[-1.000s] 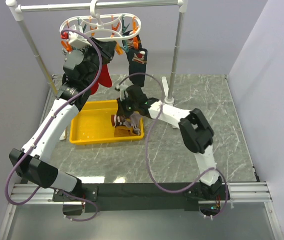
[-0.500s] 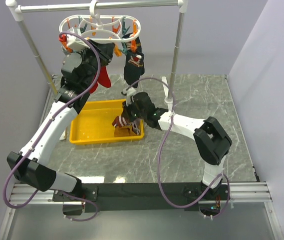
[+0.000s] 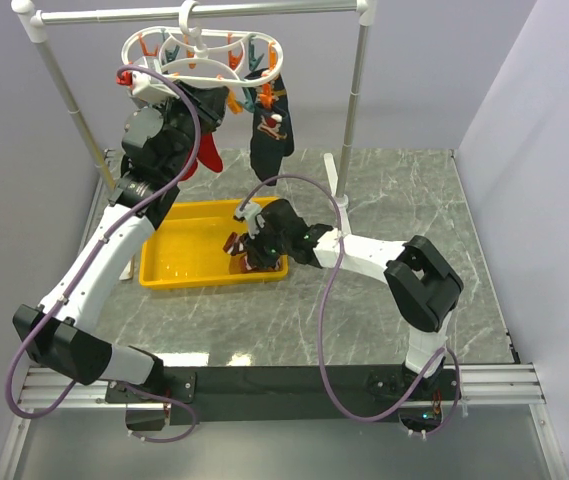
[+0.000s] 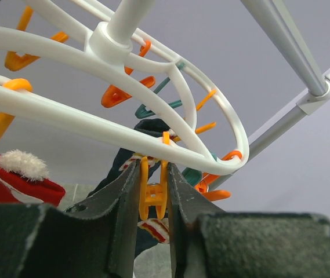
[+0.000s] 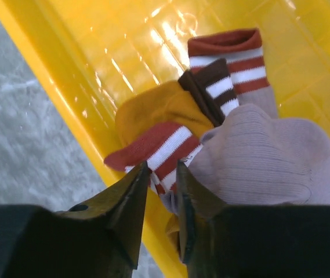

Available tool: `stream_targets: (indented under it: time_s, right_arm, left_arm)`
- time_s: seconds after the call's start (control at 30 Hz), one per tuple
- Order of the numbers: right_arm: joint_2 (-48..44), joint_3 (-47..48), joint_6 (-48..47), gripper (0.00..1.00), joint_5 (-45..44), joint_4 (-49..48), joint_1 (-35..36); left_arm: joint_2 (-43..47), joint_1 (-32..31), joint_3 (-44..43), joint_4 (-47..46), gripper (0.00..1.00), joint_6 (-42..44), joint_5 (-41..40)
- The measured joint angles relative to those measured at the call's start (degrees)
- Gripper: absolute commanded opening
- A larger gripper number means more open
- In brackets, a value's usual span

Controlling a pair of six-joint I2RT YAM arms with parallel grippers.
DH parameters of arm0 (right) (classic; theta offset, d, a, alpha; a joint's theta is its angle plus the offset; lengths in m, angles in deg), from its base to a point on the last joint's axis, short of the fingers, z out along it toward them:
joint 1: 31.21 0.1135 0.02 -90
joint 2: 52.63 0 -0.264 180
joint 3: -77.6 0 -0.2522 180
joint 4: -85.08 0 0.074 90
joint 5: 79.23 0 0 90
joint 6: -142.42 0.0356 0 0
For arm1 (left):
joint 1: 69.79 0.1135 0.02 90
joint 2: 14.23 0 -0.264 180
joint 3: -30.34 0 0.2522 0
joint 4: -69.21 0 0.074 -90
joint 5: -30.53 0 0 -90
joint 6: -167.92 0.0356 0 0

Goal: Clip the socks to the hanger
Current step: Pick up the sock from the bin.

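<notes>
Right pincer point(image 5: 160, 171) at the socks point(image 5: 257, 162); left pincer point(image 4: 153, 168) on a clip point(image 4: 153, 200).
Red-striped cuff point(image 5: 160, 147) lies just ahead of the right tips, its long axis slanting across the gap. Jaws are slightly parted; they grip nothing yet. The pile sits in the tray point(image 5: 54, 69), right arm nearest. Left jaws squeeze the orange clip under the hanger point(image 4: 95, 124), well above. Judgement: pinch cuff, lift toward that clip.

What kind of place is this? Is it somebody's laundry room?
Probably a robot lab, not a home laundry room. Two robot arms are bolted to a rail on a table between bare grey walls, with a hanger and a tray of socks set out.
</notes>
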State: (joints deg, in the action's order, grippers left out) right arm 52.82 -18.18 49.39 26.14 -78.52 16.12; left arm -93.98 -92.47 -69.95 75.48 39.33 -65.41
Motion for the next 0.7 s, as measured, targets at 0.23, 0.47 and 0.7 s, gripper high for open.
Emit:
stream_targets:
  time_s: [0.23,0.47,0.7]
  right_arm:
    - [0.5,5.0,-6.9,0.43,1.9,5.8,0.0]
    - [0.9,8.4,-13.6,0.47,5.2,10.4,0.0]
    - [-2.8,1.8,-23.4,0.54,7.7,7.5,0.0]
  left_arm:
    - [0.2,0.0,0.1,0.0,0.27,0.0,0.0]
    - [0.7,0.0,0.2,0.0,0.27,0.0,0.0]
    - [0.9,0.2,0.5,0.0,0.27,0.0,0.1]
